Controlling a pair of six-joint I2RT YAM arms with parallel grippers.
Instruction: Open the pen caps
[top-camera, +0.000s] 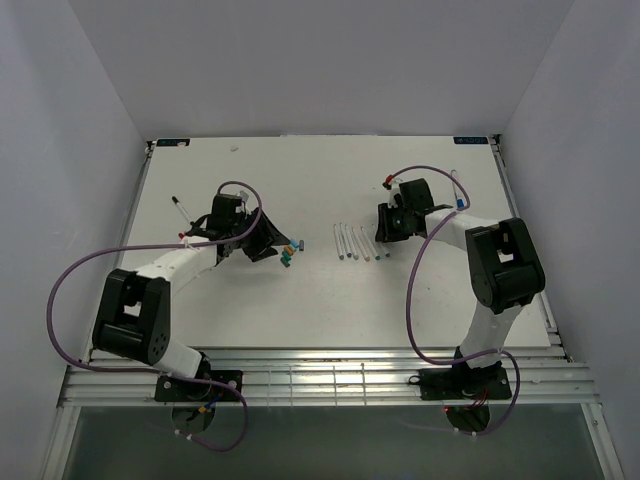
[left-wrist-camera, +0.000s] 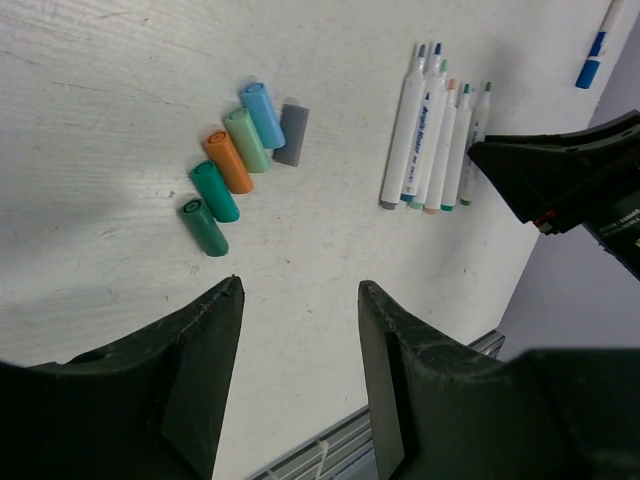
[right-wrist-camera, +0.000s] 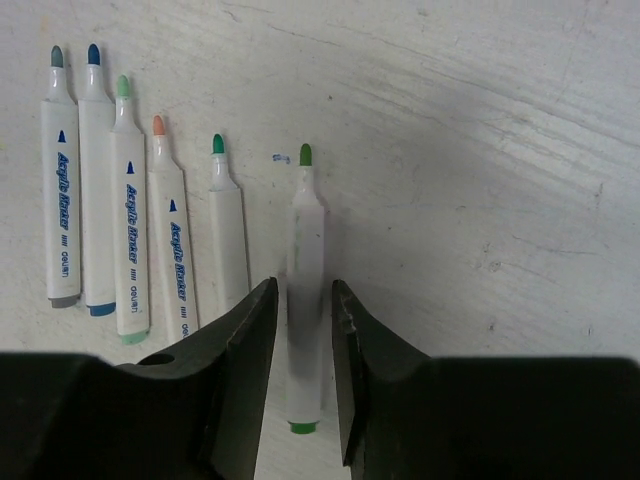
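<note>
Left claw (left-wrist-camera: 300, 290) over seemingly scuffed tabletop (left-wrist-camera: 100, 120)

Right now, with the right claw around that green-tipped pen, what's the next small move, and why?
Probably widen the right claw and lift it straight up. The green-tipped pen is already uncapped and seems to lie on the table beside the five other uncapped pens, with slim gaps at both jaws, so it looks delivered.
</note>
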